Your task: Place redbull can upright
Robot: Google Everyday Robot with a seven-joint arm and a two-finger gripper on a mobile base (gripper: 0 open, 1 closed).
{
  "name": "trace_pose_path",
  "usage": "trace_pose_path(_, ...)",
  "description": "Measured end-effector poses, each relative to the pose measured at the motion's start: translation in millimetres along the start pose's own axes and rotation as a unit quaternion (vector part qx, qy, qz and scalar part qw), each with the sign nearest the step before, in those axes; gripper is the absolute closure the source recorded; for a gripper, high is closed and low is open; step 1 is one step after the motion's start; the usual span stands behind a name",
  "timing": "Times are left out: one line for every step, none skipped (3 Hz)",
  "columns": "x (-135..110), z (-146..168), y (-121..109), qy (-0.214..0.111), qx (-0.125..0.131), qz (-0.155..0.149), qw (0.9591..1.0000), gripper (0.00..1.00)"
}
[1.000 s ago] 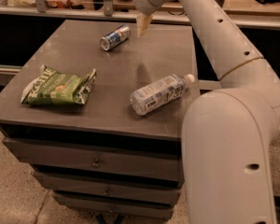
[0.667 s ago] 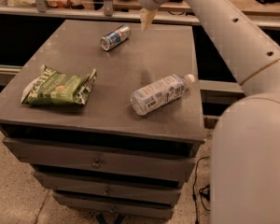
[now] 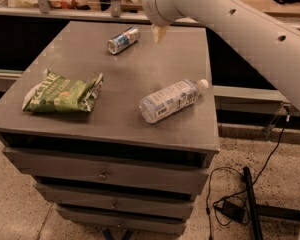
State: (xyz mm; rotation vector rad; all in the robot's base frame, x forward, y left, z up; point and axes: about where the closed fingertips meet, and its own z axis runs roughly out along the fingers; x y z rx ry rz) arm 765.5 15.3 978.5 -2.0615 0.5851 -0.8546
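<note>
The redbull can, blue and silver, lies on its side at the far middle of the grey table top. My gripper hangs just to the right of the can, well above the table, at the end of the white arm that reaches in from the upper right. It does not touch the can and holds nothing that I can see.
A clear plastic bottle with a white cap lies on its side at the table's front right. A green chip bag lies at the front left. Drawers are below the top. A black cable lies on the floor at the right.
The bulky lower part of the arm has swung out of the picture to the right. The gripper stays just right of the can. The can, bottle and bag have not moved.
</note>
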Motion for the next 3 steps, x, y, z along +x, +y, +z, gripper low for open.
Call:
trace_pose_path(-24,-3,-8,0.041,0.003,-0.064,0.9971,0.00)
trace_pose_path(-55,9,-1,0.061,-0.006,-0.105,0.9926,0.00)
trace_pose_path(-60,15,9,0.070,-0.016,-0.110,0.9913,0.00)
